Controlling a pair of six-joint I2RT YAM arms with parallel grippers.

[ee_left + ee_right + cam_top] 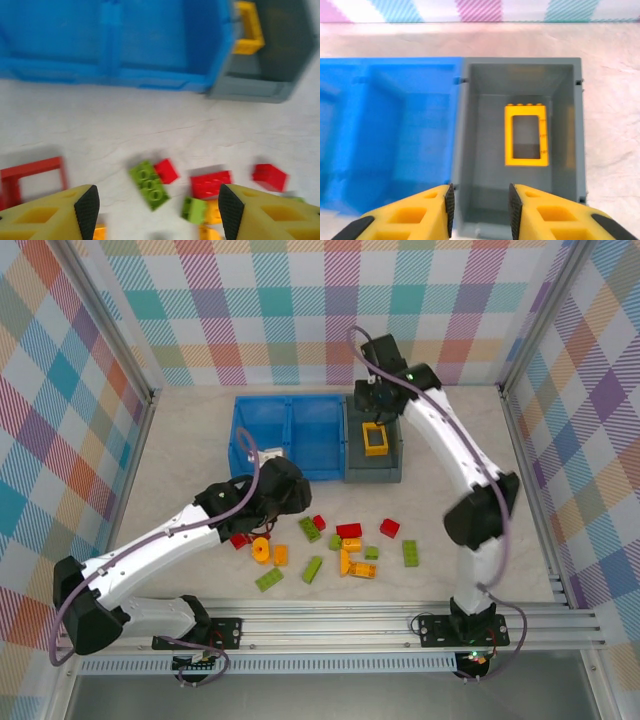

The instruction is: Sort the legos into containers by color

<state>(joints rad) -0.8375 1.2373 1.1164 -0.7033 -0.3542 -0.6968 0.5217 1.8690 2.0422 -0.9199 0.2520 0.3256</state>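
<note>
Grey bin (520,62): one yellow frame (509,135) lying flat inside.
Blue bin (390,125): two compartments, touching the grey bin's left side.
Legos (349,531): red, green and orange, scattered on the desk (170,440) in front of both bins.
Right pincer (481,207): above the grey bin's near wall, jaws narrowly apart, holding nothing.
Left pincer (157,205): over the scattered legos, jaws wide, holding nothing.

A pale marbled table (180,440) sits between pastel plaid walls (300,310).

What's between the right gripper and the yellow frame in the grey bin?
Just bare grey bin floor, from right gripper to yellow frame, in the right wrist view.
</note>
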